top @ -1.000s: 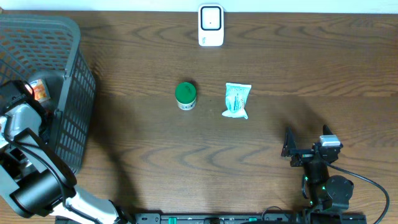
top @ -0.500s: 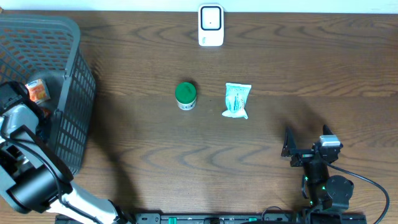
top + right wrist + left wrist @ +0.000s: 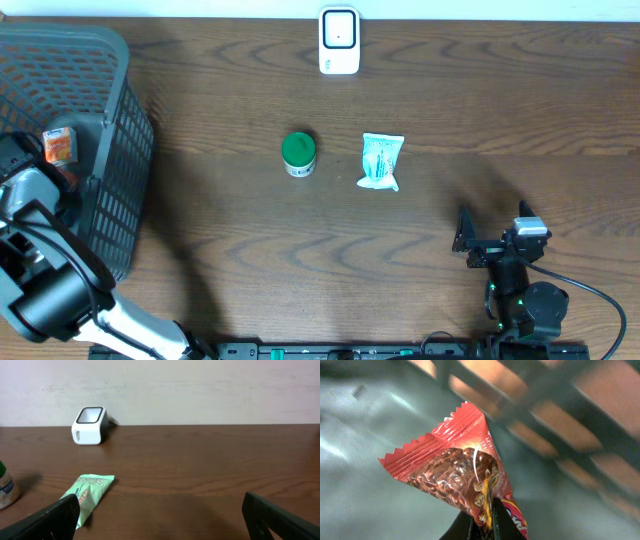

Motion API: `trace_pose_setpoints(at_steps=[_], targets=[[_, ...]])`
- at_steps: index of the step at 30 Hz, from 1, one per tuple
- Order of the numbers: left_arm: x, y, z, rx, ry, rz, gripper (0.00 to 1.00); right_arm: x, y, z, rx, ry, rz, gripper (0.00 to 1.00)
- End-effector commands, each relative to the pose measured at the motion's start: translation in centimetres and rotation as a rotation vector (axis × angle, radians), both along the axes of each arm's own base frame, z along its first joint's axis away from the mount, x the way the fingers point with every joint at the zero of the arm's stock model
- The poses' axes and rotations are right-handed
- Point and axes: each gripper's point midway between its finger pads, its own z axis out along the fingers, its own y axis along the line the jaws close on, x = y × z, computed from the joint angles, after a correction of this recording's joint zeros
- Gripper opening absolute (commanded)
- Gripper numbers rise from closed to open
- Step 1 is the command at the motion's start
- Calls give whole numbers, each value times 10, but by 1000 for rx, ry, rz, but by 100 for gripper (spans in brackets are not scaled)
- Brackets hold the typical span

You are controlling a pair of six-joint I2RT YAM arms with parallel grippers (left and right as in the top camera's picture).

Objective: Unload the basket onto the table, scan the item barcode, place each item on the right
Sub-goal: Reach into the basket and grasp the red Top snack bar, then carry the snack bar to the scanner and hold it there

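Lately open, left jaws now pinch snack packet [image 3: 454, 471].

The table [image 3: 450, 90] is dark grained wood, low sheen. The basket [image 3: 120, 170] is matt grey plastic; the snack packet [image 3: 455, 460] glossy, crinkled red film.

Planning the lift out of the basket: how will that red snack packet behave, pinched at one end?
Probably floppy: the red snack packet is thin crinkled film, so it may dangle from the left gripper. Likely light, being small. Its glossy surface could slip.
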Motion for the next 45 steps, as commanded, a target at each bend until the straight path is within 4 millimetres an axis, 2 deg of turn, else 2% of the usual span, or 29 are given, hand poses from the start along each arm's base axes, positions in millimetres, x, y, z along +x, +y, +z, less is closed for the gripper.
trace_pose_setpoints(at_steps=[1, 6, 7, 9, 11, 13, 15, 17, 20, 23, 26, 29, 32, 35, 37, 41, 45], targets=[[28, -17, 48, -23, -135, -198, 7, 0, 1, -1, 6, 3, 3, 99], [43, -38, 155, 83, -409, -304, 7, 0, 1, -1, 6, 3, 3, 99], [42, -51, 201, 134, -519, -353, 7, 0, 1, -1, 6, 3, 3, 99], [39, -70, 251, 192, -638, -427, 7, 0, 1, -1, 6, 3, 3, 99], [38, -104, 300, 234, -771, -564, 7, 0, 1, -1, 6, 3, 3, 99], [38, -145, 334, 239, -883, -701, 7, 0, 1, -1, 6, 3, 3, 99], [41, -195, 356, 213, -965, -854, 7, 0, 1, -1, 6, 3, 3, 99], [49, -248, 363, 172, -993, -1020, 7, 0, 1, -1, 6, 3, 3, 99], [63, -328, 355, 107, -971, -1294, 8, 0, 1, -1, 6, 3, 3, 99], [79, -403, 323, 56, -863, -1502, 7, 0, 1, -1, 6, 3, 3, 99], [96, -478, 270, 53, -690, -1683, 8, 0, 1, -1, 6, 3, 3, 99], [103, -549, 217, 46, -581, -1897, 7, 0, 1, -1, 6, 3, 3, 99], [102, -603, 161, 42, -474, -2065, 7, 0, 1, -1, 6, 3, 3, 99], [95, -624, 115, 44, -351, -2173, 8, 0, 1, -1, 6, 3, 3, 99], [92, -625, 94, 51, -271, -2225, 7, 0, 1, -1, 6, 3, 3, 99], [90, -601, 68, 139, -69, -2267, 8, 0, 1, -1, 6, 3, 3, 99], [80, -588, 50, 227, 117, -2422, 8, 0, 1, -1, 6, 3, 3, 99]])
